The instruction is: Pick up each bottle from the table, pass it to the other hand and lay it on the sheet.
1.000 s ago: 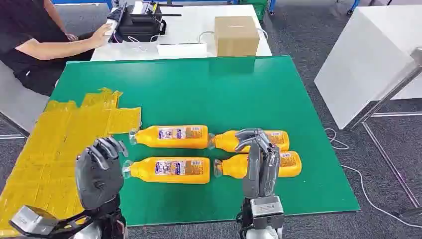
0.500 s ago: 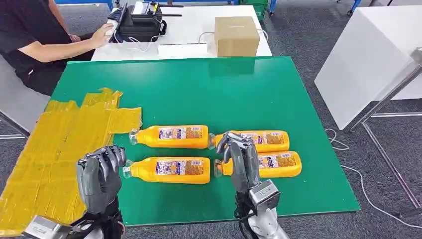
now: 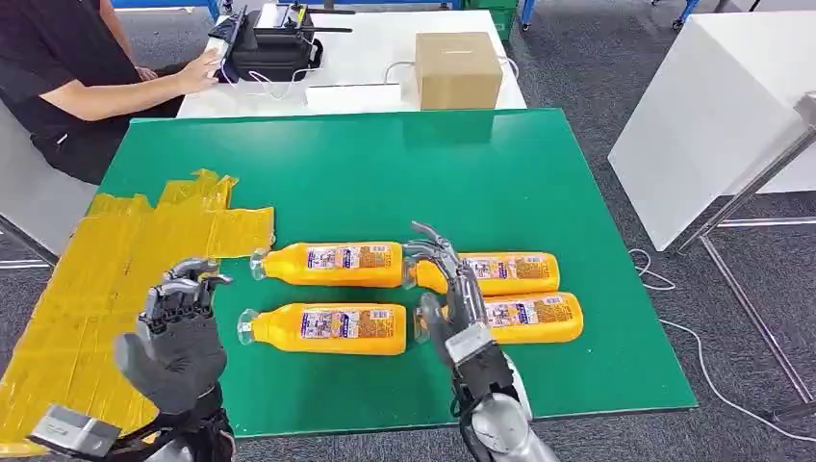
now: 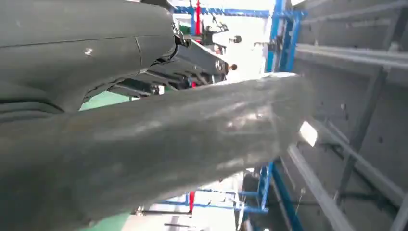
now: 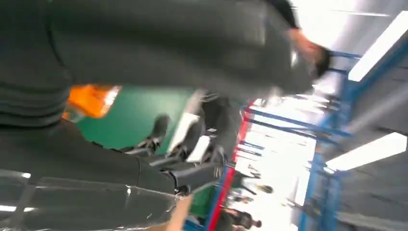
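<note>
Four orange bottles lie on their sides on the green table [image 3: 385,173], caps pointing left: back left [image 3: 332,263], back right [image 3: 505,272], front left [image 3: 327,329] and front right [image 3: 534,318]. My right hand [image 3: 450,289] hovers over the necks of the two right bottles with its fingers spread, holding nothing. An orange bottle [image 5: 89,98] appears beside the right hand [image 5: 144,48] in the right wrist view. My left hand [image 3: 178,332] is raised at the table's front left, over the edge of the yellow sheet [image 3: 106,269], and holds nothing. The left wrist view has the left hand [image 4: 120,139] close up.
A person [image 3: 58,77] sits at the back left at a white table [image 3: 366,58] with a black device [image 3: 269,48] and a cardboard box [image 3: 457,69]. A white block [image 3: 712,115] stands to the right of the green table.
My right hand has moved left and forward from over the right bottles' bodies to their necks, turning and spreading its fingers. My left hand has turned and tilted. The bottles have not moved.
</note>
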{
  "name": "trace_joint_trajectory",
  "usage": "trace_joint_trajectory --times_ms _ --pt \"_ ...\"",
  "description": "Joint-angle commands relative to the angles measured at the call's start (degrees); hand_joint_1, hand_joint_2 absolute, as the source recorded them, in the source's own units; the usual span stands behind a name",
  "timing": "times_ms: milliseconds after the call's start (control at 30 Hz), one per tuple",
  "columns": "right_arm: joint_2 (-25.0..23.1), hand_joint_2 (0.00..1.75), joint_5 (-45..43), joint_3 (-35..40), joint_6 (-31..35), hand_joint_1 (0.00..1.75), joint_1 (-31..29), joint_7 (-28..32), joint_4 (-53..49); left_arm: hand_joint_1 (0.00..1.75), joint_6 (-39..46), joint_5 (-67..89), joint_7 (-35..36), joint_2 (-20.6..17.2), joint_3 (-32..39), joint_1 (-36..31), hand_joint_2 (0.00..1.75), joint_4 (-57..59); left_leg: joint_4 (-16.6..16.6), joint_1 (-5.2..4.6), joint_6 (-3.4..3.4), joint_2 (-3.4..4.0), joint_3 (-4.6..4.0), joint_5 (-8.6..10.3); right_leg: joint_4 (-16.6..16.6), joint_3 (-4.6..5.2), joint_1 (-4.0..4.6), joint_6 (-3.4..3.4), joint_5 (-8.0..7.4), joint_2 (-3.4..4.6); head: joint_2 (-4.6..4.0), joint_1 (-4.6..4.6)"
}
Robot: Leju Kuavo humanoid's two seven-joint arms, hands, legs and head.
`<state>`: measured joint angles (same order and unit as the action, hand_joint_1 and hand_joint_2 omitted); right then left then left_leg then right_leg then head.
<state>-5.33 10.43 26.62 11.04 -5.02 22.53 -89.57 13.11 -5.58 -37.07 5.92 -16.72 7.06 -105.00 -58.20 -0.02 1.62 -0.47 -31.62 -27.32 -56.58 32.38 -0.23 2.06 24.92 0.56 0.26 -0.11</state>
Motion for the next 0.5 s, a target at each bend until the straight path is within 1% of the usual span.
trace_joint_trajectory --times_ms 33,67,133,367,500 --pt "2.4 1.75 3.7 4.9 -1.3 0.00 -6.8 -5.3 11.6 0.00 -0.9 -1.6 -0.3 1.2 5.0 -0.2 0.00 2.0 0.1 0.05 -0.09 0.17 0.21 0.00 0.1 -0.17 0.06 -0.03 -0.06 0.09 0.00 0.02" --pt "2.4 1.75 3.7 4.9 -1.3 0.00 -6.8 -5.3 11.6 0.00 -0.9 -1.6 -0.3 1.2 5.0 -0.2 0.00 2.0 0.1 0.02 -0.06 0.07 0.15 0.02 0.1 -0.12 0.02 -0.01 -0.02 0.03 0.00 0.02" --pt "2.9 1.75 7.5 6.9 -1.6 0.00 -8.5 -8.8 13.7 0.00 -1.2 -1.6 -0.3 1.6 5.3 -0.6 0.00 2.4 0.1 0.01 -0.08 0.04 0.15 0.04 0.1 -0.14 0.01 -0.01 -0.02 0.02 0.00 0.00" --pt "2.0 1.75 16.7 12.9 -2.6 0.00 -15.6 -15.2 21.9 0.00 -3.0 -1.9 0.0 2.0 7.1 -1.3 0.00 2.6 0.1 0.04 -0.14 0.20 0.22 0.05 0.1 -0.17 0.04 -0.05 -0.07 0.13 0.00 0.02" --pt "1.3 1.75 18.8 16.2 -5.9 0.00 -18.7 -18.2 25.7 0.00 -3.5 -2.0 0.3 2.2 7.5 -1.6 0.00 3.1 0.1 0.04 -0.14 0.17 0.20 0.06 0.1 -0.16 0.04 -0.05 -0.07 0.10 0.00 0.02"
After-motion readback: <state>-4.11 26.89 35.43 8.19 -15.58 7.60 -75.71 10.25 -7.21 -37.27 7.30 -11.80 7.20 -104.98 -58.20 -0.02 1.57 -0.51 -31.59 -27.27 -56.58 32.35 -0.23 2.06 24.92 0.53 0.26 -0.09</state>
